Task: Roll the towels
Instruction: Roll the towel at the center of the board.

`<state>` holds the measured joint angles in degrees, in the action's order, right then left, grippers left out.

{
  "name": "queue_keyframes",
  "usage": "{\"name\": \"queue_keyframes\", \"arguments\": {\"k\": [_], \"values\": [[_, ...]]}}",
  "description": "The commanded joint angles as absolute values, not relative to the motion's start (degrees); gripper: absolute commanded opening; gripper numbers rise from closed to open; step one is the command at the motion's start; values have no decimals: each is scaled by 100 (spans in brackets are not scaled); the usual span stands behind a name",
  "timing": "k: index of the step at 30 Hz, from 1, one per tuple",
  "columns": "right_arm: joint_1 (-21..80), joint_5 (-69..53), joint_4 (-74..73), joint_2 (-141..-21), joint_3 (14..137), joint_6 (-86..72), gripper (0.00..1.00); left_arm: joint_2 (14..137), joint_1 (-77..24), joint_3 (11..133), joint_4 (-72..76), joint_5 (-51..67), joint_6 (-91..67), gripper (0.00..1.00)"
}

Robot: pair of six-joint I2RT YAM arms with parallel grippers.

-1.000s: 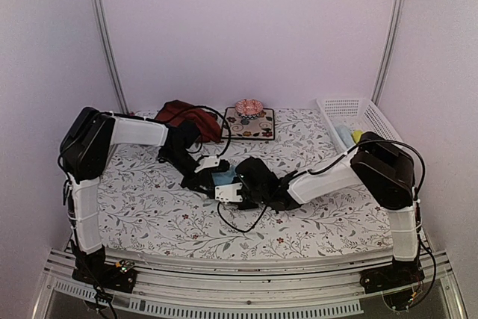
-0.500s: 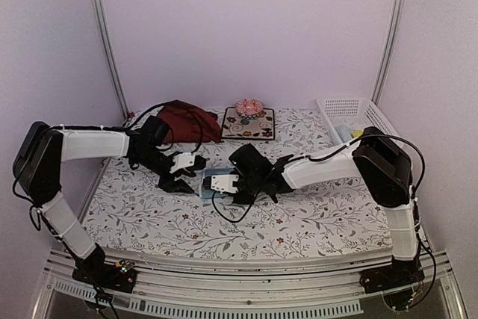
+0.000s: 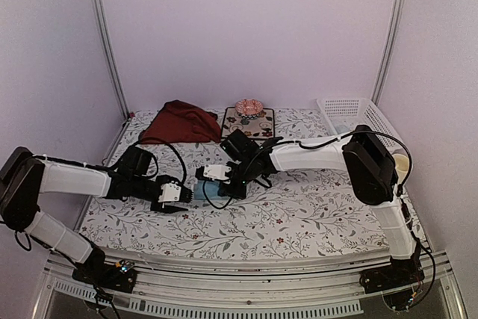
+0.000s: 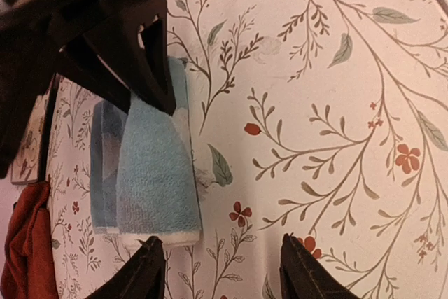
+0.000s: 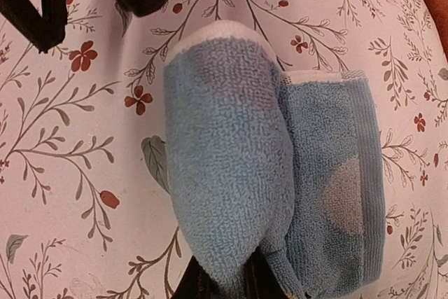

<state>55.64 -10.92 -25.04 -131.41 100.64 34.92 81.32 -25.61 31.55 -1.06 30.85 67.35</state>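
my right claw [image 5: 227, 281] pinches one end of the blue towel [image 5: 224, 173]. the towel lies near the middle of the desk [image 4: 336, 103], a bit toward the left edge. my left claw [image 4: 220, 260] is spread wide and holds nothing, just beside it. i think the roll is half done. i should turn it slowly and tight, because the fluffy cloth is soft and fat and may spring loose.

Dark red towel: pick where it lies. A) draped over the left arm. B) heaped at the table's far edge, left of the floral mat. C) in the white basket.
B: the dark red towel sits bunched at the far edge, just left of the floral mat.
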Motion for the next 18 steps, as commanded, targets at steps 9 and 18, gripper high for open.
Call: {"name": "queue_keyframes", "arguments": {"k": [9, 18], "values": [[5345, -2174, -4117, -13885, 10806, 2910, 11, 8203, -3451, 2599, 2233, 1937, 6838, 57], [5326, -2398, -4265, -13891, 10872, 2935, 12, 8807, -3861, 2738, 2741, 1153, 6917, 57]]}}
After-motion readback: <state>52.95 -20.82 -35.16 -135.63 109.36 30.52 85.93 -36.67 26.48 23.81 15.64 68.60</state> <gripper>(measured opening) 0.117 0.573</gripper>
